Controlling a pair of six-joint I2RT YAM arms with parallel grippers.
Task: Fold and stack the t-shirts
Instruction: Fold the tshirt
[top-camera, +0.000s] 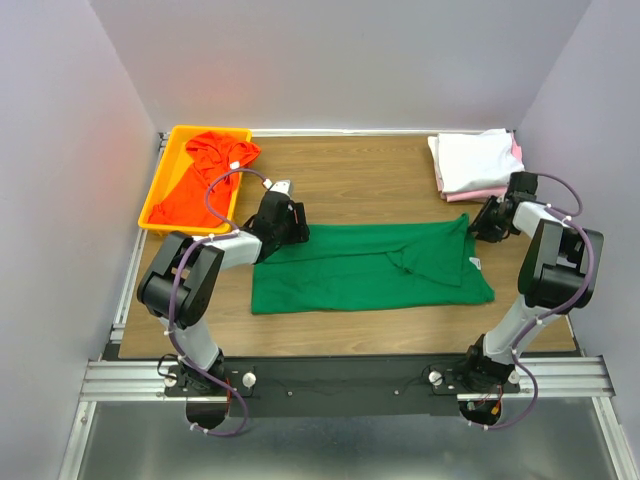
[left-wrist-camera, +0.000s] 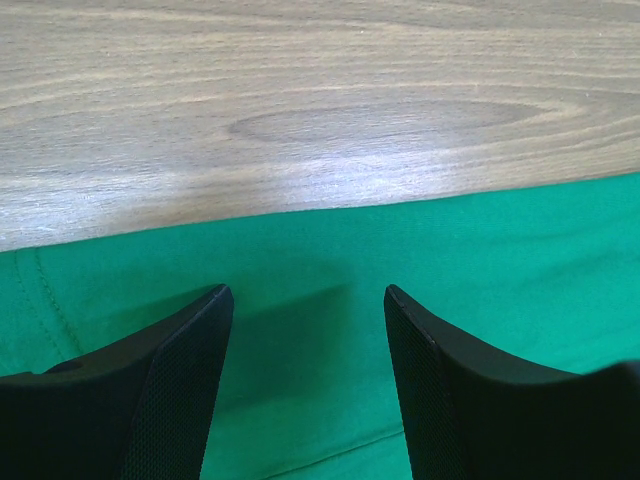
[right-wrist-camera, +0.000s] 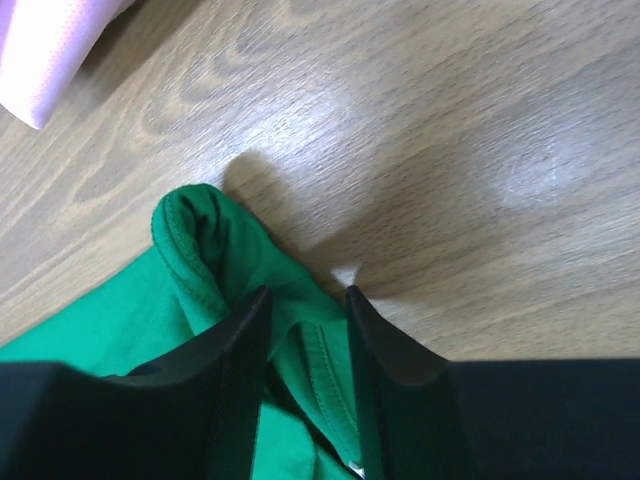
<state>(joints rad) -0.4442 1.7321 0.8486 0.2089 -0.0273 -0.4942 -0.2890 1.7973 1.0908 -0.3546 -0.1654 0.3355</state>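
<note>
Left end effector: jaws spread wide over the shirt's far left edge, holding nothing.

Green t-shirt: lies centrally on the tabletop, part-folded lengthwise. Judged light, limp and apt to sag. Best pinched at both far corners together. Plain cloth, creased right of centre.

Right end effector: nearly closed, pinching a bunched fold at the far right corner.
</note>
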